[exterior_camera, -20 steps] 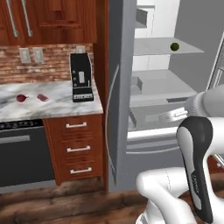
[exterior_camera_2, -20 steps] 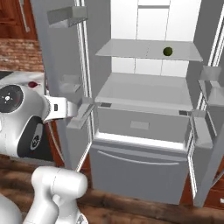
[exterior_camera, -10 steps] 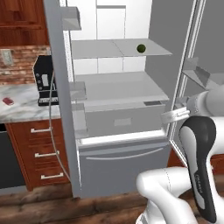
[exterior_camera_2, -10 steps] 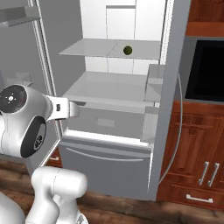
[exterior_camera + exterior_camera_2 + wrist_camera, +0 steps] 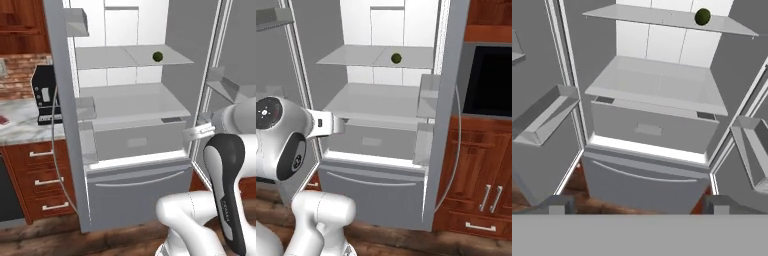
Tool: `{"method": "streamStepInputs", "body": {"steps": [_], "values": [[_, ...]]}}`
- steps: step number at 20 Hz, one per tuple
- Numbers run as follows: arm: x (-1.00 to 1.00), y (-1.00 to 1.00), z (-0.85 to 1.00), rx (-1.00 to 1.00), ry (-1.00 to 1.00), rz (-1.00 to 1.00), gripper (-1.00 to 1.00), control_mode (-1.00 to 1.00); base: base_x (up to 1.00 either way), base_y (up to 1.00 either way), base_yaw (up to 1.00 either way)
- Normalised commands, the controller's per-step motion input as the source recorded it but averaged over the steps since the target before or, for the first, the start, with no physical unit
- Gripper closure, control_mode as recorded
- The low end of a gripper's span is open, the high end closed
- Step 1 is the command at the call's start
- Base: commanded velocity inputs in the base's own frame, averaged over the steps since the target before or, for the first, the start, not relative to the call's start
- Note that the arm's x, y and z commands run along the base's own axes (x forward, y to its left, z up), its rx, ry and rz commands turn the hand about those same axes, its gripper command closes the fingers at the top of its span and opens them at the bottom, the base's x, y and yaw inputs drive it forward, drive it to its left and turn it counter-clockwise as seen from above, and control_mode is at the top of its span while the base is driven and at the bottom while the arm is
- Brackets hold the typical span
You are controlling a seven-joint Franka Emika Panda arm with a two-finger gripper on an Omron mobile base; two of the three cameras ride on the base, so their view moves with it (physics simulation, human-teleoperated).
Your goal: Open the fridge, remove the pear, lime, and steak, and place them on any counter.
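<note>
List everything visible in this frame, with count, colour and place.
fridge: one, grey with white interior, both doors open, centre.
lime: one, dark green, upper fridge shelf, right side.
counter: one, white-grey marble, left of the fridge.
coffee machine: one, black, on the counter beside the fridge door.
drawers: three, reddish-brown with silver handles, under the counter.
oven: one, black, set in wood cabinets right of the fridge.
end effector: one, grey fingertips, open, facing the fridge's lower compartments.
</note>
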Motion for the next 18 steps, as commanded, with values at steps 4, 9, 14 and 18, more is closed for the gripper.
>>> {"method": "streamStepInputs", "body": {"steps": [4,9,14,18], "values": [[0.0,0.0,0.0,0.0,0.0,0.0,-1.0,1.0,0.68,0.0,-0.08],[0.0,0.0,0.0,0.0,0.0,0.0,-1.0,1.0,0.68,0.0,-0.04],[0.0,0.0,0.0,0.0,0.0,0.0,-1.0,1.0,0.6,0.0,0.0],[0.0,0.0,0.0,0.0,0.0,0.0,-1.0,1.0,0.59,0.0,0.0]]}}
